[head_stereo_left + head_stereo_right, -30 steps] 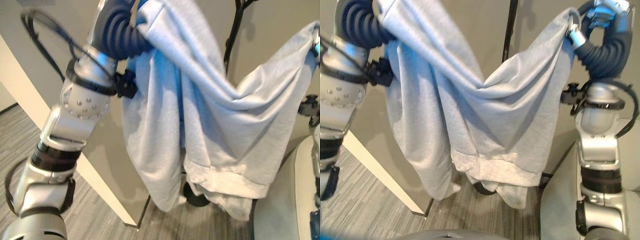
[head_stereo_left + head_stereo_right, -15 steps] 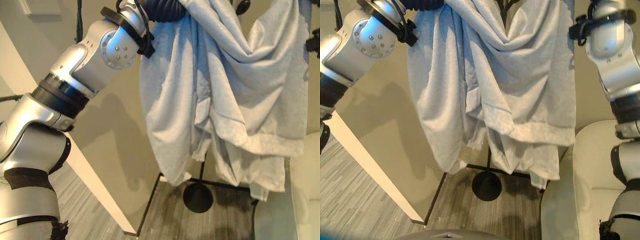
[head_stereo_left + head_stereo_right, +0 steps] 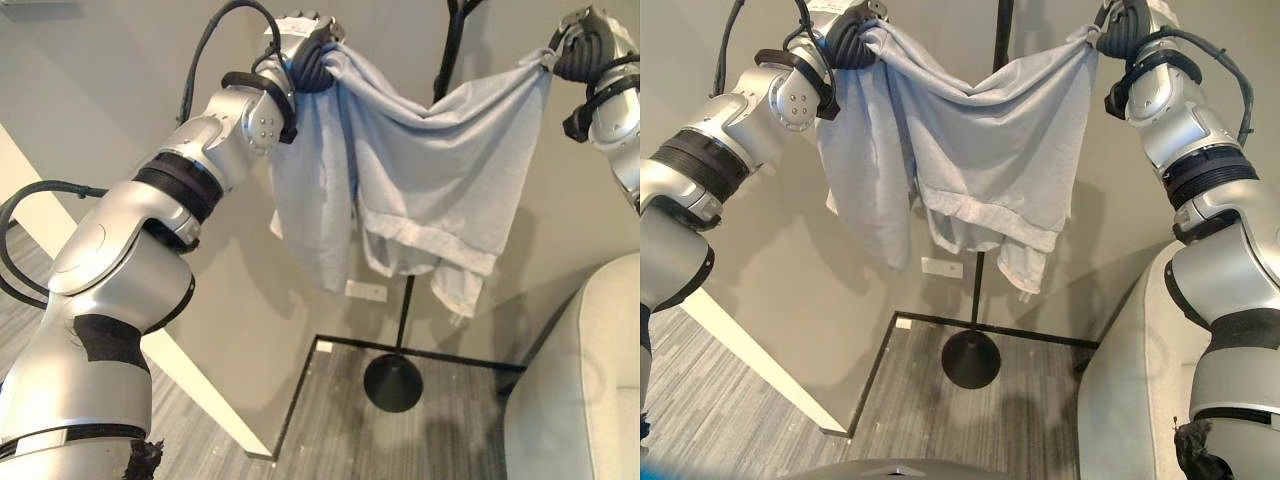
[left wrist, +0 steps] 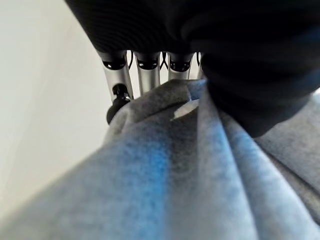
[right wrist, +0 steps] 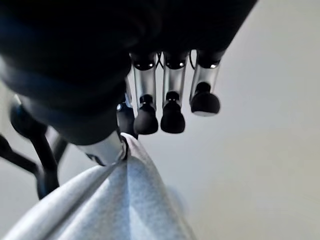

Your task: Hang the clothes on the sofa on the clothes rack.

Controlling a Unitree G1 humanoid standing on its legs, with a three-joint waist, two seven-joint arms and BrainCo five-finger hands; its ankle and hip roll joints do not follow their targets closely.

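A light grey-blue garment (image 3: 420, 190) hangs spread between my two raised hands, sagging in the middle in front of the black clothes rack pole (image 3: 405, 310). My left hand (image 3: 305, 45) is shut on one top corner, with cloth (image 4: 175, 175) bunched against its fingers (image 4: 145, 75). At the upper right, my right hand (image 3: 1120, 25) pinches the other corner (image 5: 110, 205) with thumb and curled fingers (image 5: 172, 117). The rack's top branches (image 5: 42, 165) stand just behind the cloth. Its round base (image 3: 971, 360) rests on the floor below the garment.
A pale sofa (image 3: 575, 400) fills the lower right. A beige wall stands behind the rack, with a white socket plate (image 3: 365, 291) low on it. A white partition edge (image 3: 200, 390) slants down to the grey carpet at the left.
The view has shifted. Both arms have stretched forward, so the garment, nearer to me half a second ago, is now held farther away in front of the rack's upper pole.
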